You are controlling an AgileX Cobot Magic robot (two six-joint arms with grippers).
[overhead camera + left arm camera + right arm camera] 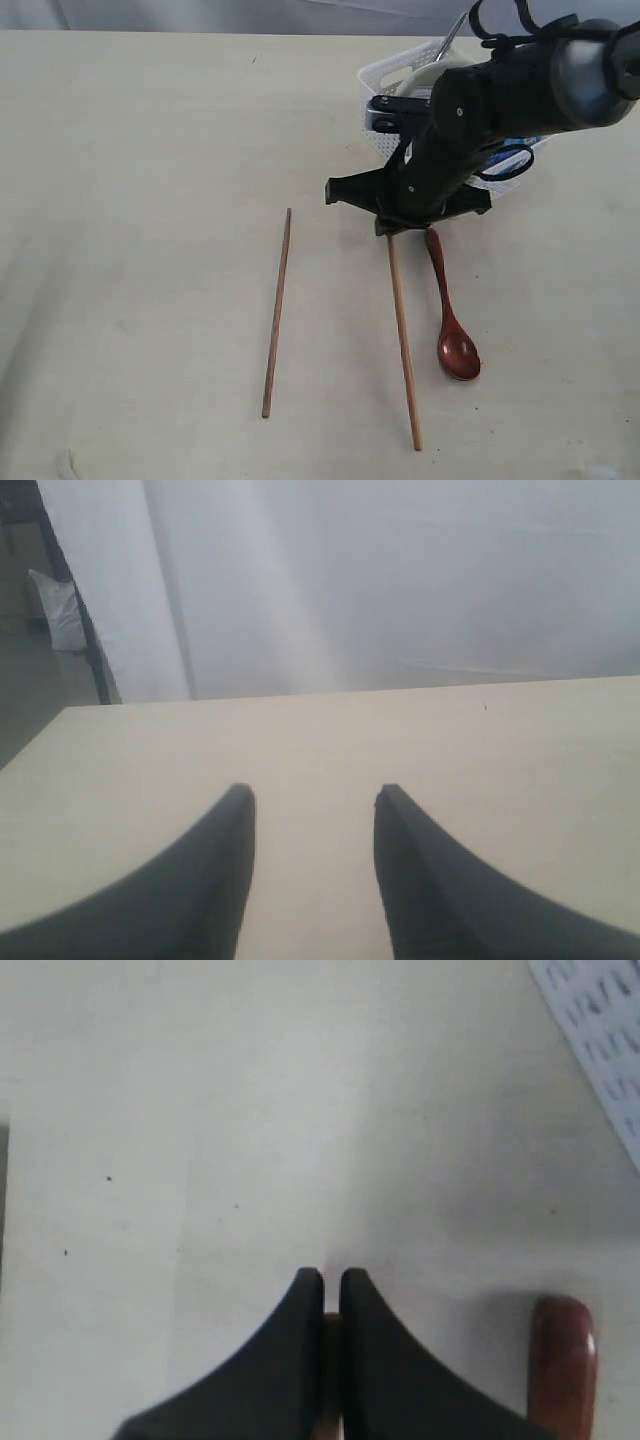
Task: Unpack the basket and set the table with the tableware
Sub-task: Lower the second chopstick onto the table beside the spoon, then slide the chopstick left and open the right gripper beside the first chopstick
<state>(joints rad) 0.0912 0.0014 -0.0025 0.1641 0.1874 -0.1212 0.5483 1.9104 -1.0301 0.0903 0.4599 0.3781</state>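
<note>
Two wooden chopsticks lay well apart on the table [140, 140], while the right arm hid most of the white basket [378, 72] at the far side. Only the left corner, part of the right side, a pale curved rim [425, 76] and something blue inside, and a steel handle [452, 35] poking above it could be made out. The right gripper [392, 228] sat low over the far end of the right chopstick [404, 340], jaws pinched on a thin brown sliver. Both sticks ran lengthwise from far to near, the left chopstick [277, 312] slanting slightly the opposite way. The red-brown spoon [452, 320] lay just beside the right one, bowl nearest the camera, handle pointing towards the gripper. The left gripper [313, 798], outside the exterior view, held its jaws apart over bare tabletop
</note>
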